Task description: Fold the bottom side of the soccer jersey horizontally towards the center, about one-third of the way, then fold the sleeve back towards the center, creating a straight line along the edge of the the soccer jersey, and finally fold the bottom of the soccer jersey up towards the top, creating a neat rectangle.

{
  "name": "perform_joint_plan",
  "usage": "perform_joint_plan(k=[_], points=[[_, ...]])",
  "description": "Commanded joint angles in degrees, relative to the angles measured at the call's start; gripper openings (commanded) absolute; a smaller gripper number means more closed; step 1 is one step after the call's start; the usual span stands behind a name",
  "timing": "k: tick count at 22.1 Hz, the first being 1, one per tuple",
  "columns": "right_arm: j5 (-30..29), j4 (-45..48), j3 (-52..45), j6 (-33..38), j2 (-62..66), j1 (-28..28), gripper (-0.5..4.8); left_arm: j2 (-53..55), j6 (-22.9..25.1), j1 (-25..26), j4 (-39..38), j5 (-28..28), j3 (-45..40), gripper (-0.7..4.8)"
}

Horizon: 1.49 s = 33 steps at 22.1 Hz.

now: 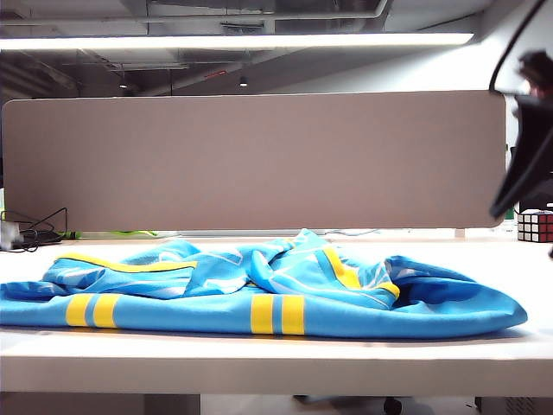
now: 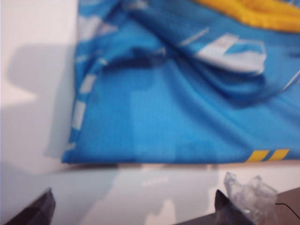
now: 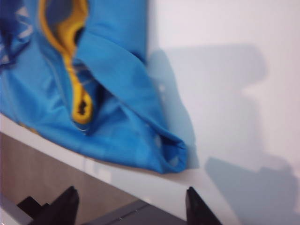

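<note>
The soccer jersey (image 1: 259, 294) lies bunched and folded along the white table's (image 1: 259, 359) front edge, sky-blue with white streaks, paired yellow bars and yellow edging. In the left wrist view my left gripper (image 2: 133, 200) hovers open above bare table beside one end of the jersey (image 2: 178, 108), apart from it, with nothing between its fingers. In the right wrist view my right gripper (image 3: 131, 194) is open over the table's edge, off the other end of the jersey (image 3: 108, 93), also holding nothing. The right arm (image 1: 527, 147) shows as a dark blur at the exterior view's far right.
A grey partition panel (image 1: 259, 160) stands behind the table. A Rubik's cube (image 1: 536, 225) sits at the back right, and cables (image 1: 34, 233) lie at the back left. A crumpled piece of clear plastic (image 2: 248, 192) lies near my left gripper.
</note>
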Motion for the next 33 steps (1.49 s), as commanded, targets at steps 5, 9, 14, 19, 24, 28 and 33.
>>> perform_joint_plan(k=[5, 9, 14, 19, 24, 28, 33], points=[[-1.16, 9.79, -8.17, 5.79, -0.15, 0.04, 3.11, 0.33, -6.21, 0.15, 7.85, -0.22, -3.74, 4.35], [-1.25, 18.34, -13.25, 10.58, -0.09, 0.07, 3.11, 2.91, -7.65, 0.07, 10.49, 0.37, -3.76, 4.35], [-1.60, 22.29, -13.70, 12.68, 1.03, 0.07, 3.11, 7.41, -7.65, 0.07, 12.94, 0.39, -3.76, 4.35], [-1.68, 24.63, -13.70, 14.05, 3.54, 0.07, 3.11, 11.52, -7.67, 0.04, 14.25, 2.62, -3.76, 4.35], [-2.80, 27.71, -13.70, 15.50, 7.15, 0.15, 3.11, 14.73, -8.04, -0.07, 15.61, 2.95, -3.76, 4.35], [-3.56, 31.32, -13.70, 17.40, 9.70, 1.27, 3.11, 16.63, -8.72, -1.36, 16.90, 2.91, -3.76, 4.34], [-3.37, 33.94, -13.62, 18.40, 11.58, 3.37, 2.98, 17.79, -9.14, -5.53, 19.47, 2.67, -3.82, 3.60]])
